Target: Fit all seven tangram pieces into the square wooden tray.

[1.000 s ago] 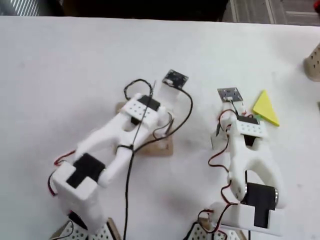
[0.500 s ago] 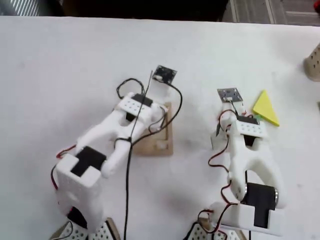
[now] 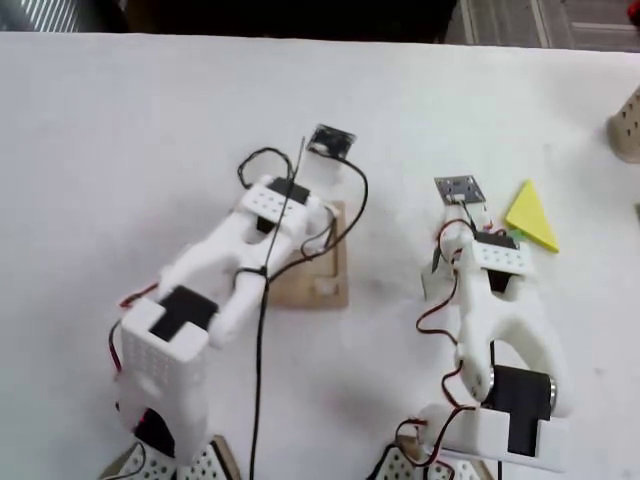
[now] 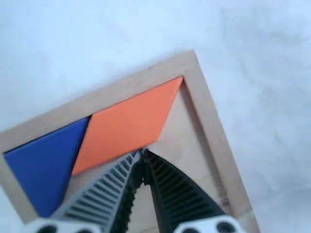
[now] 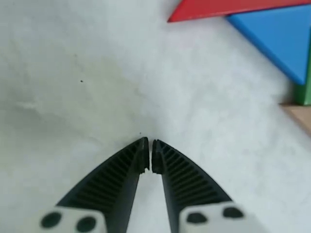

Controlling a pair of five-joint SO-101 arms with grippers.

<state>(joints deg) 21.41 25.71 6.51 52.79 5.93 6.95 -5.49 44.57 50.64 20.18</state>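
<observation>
Here the left fingers (image 4: 167,187) are pressed together and empty, their tips touching the edge of the orange parallelogram (image 4: 129,124) that lies inside the wooden tray (image 4: 206,114). Shut like that they make one blunt point, which I judge suits nudging a flat piece tight against its neighbour, the blue triangle (image 4: 46,162), rather than lifting it. The two pieces sit edge to edge along one wall of the tray; the tray floor seen beside them is bare wood. The right fingers (image 5: 116,182) are likewise pressed together with nothing between them, low over the bare tabletop (image 5: 73,73). Near them lie a red piece (image 5: 228,7), a second blue triangle (image 5: 277,34) and a sliver of a green piece (image 5: 305,77). A yellow triangle (image 3: 530,215) lies on the right, just beyond that arm. With two pieces seated, most of the task looks undone.
</observation>
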